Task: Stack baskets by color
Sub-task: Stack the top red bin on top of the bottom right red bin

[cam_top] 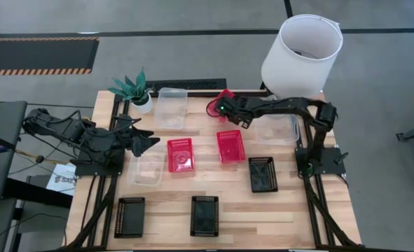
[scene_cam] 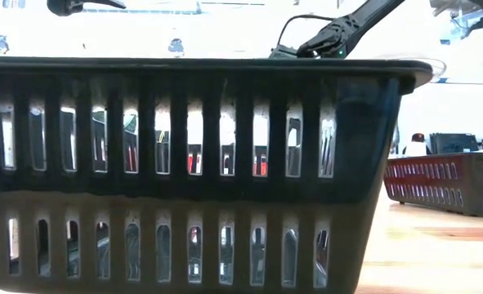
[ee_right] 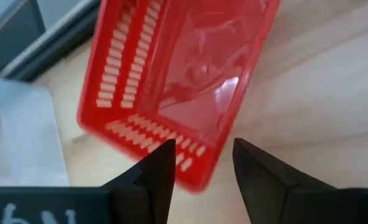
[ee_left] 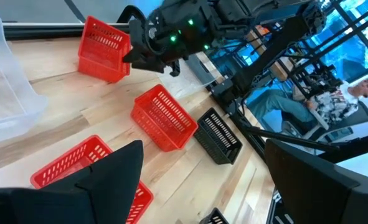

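Three red baskets show in the high view: two (cam_top: 181, 155) (cam_top: 230, 146) lie flat mid-table, and a third (cam_top: 225, 98) stands tilted near the far edge. My right gripper (cam_top: 221, 108) is open just above that third one. In the right wrist view its fingers (ee_right: 162, 168) stand on either side of the basket's near end wall (ee_right: 193, 177). Whether they touch it does not show. My left gripper (cam_top: 142, 143) hangs open at the left, over a clear basket (cam_top: 149, 166). Three black baskets (cam_top: 263, 173) (cam_top: 204, 215) (cam_top: 129, 216) sit toward the near edge.
Two more clear baskets (cam_top: 171, 106) (cam_top: 280, 129) lie at the far side. A white bin (cam_top: 301, 56) stands at the far right corner and a green potted plant (cam_top: 133, 89) at the far left. One black basket (scene_cam: 192, 163) fills the low view.
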You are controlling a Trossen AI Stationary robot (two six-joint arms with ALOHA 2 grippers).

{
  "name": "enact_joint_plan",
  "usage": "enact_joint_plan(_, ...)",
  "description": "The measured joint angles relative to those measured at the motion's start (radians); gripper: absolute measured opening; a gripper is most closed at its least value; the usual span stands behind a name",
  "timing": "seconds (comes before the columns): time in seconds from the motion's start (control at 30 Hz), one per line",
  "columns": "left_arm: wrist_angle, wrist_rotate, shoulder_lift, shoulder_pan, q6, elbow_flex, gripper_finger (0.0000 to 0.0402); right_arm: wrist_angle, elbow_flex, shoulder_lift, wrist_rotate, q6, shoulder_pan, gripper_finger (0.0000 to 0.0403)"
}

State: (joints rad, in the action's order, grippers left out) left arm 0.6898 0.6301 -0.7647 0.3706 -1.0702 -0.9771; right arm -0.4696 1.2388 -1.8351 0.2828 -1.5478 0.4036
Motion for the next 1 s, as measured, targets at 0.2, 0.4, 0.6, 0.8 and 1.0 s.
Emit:
enact_joint_plan(0.2, 0.000, -0.001, 0.000, 0.000, 0.000, 0.000, 0.0322, -0.008, 0.000, -0.021, -0.041, 0.001, 0.032, 0.0172)
enact_joint_plan(0.4, -0.001, -0.001, 0.000, 0.000, -0.002, 0.000, 0.0322, -0.027, -0.001, -0.050, -0.117, 0.009, 0.058, 0.0144)
enact_joint_plan(0.6, -0.001, 0.000, 0.002, 0.000, 0.003, 0.000, 0.0322, -0.020, 0.000, -0.052, -0.164, 0.011, 0.059, 0.0073)
enact_joint_plan(0.8, -0.001, -0.001, 0.002, 0.000, 0.003, 0.000, 0.0322, 0.000, 0.000, -0.050, -0.223, 0.056, 0.062, 0.0016)
enact_joint_plan(1.0, -0.001, 0.000, 0.002, 0.000, 0.002, 0.000, 0.0322, 0.021, 0.042, -0.049, -0.257, 0.132, 0.063, 0.0008)
